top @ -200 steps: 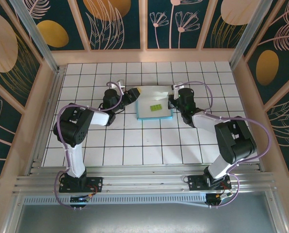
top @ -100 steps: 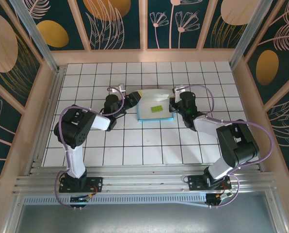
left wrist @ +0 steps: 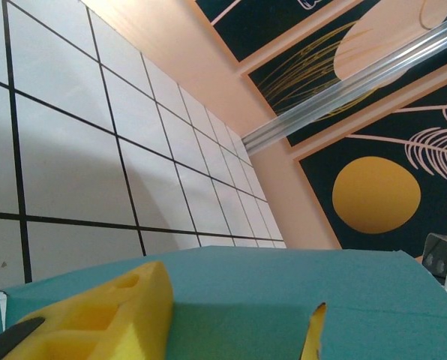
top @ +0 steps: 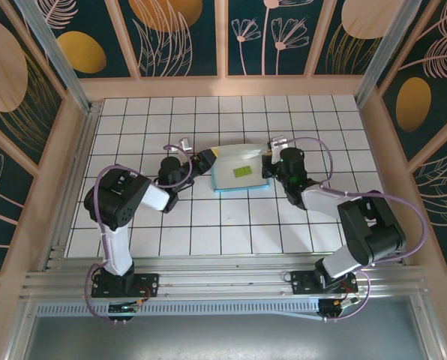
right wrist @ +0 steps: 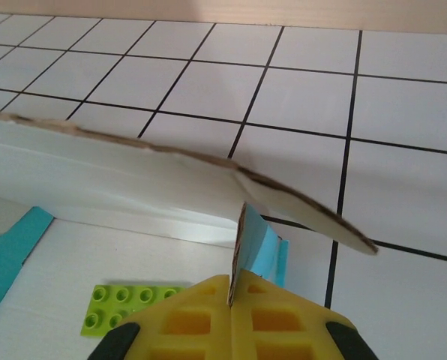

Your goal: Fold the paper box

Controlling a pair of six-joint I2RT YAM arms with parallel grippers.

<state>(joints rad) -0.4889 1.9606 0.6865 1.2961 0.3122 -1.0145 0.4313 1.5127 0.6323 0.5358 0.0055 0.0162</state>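
Observation:
The paper box [top: 238, 171] lies mid-table, white inside up, with turquoise showing along its near edge. My left gripper [top: 206, 159] is at its left edge. In the left wrist view the turquoise card [left wrist: 283, 292] runs between the two yellow fingers [left wrist: 96, 322], and the gripper [left wrist: 238, 319] is part open. My right gripper [top: 267, 162] is at the box's right edge. Up close, the right gripper [right wrist: 231, 289] is shut on an upright turquoise-backed flap [right wrist: 257, 232]. A long white flap [right wrist: 171, 161] leans over the white floor [right wrist: 133, 247].
A small green studded plate [right wrist: 130, 304] lies on the box's white floor, also seen from above as a green plate [top: 241, 170]. White tiled table [top: 208, 217] runs all round, with wooden walls [top: 223, 86] at the back and sides.
Both grippers and the box have shifted slightly toward the near side. The far white flap has tipped up and leans further over the box floor.

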